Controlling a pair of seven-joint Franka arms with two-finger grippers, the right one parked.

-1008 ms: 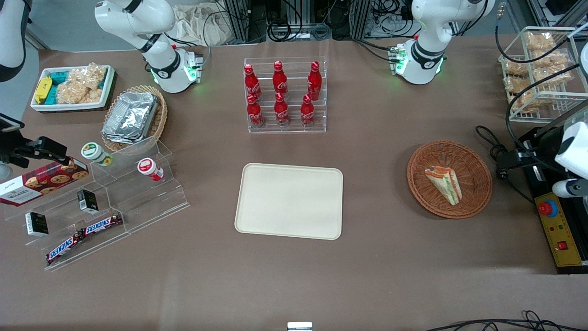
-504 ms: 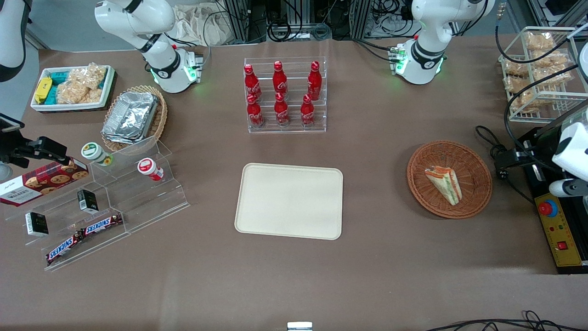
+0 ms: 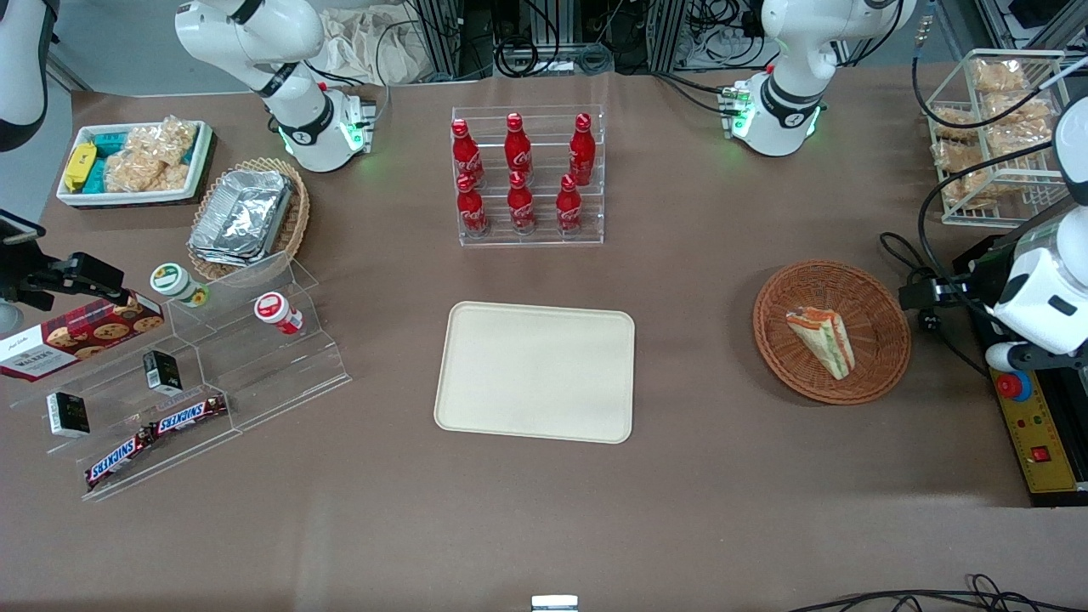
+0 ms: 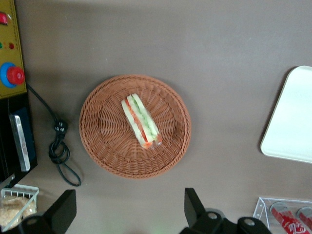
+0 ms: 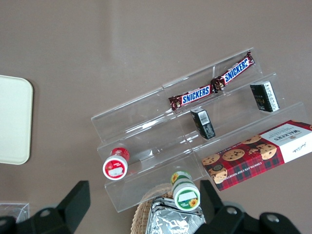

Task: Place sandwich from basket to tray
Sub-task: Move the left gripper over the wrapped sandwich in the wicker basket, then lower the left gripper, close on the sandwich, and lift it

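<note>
the left arm hung high at the working arm's end of the table, its wrist pointing straight down; the gripper [image 4: 129,214] hovered above bare tabletop just beside the basket [image 4: 100,146], its fingers [image 4: 194,205] spread wide apart with nothing between them; the sandwich [image 4: 140,121] lay on its side near the middle of the basket, well inside the woven rim, touching nothing else; in the front view the basket [image 3: 884,306] sat clear of its neighbours, with a black cable [image 3: 914,276] and the control box [image 3: 1037,433] just beside its edge toward the working arm's end; a broad strip of brown table [image 3: 693,340] lay open between the basket and the tray [image 3: 535,371], nothing standing in it; the tray's surface was bare; the bottle rack [image 3: 527,174] stood farther from the front camera than the tray, well apart from it.
</note>
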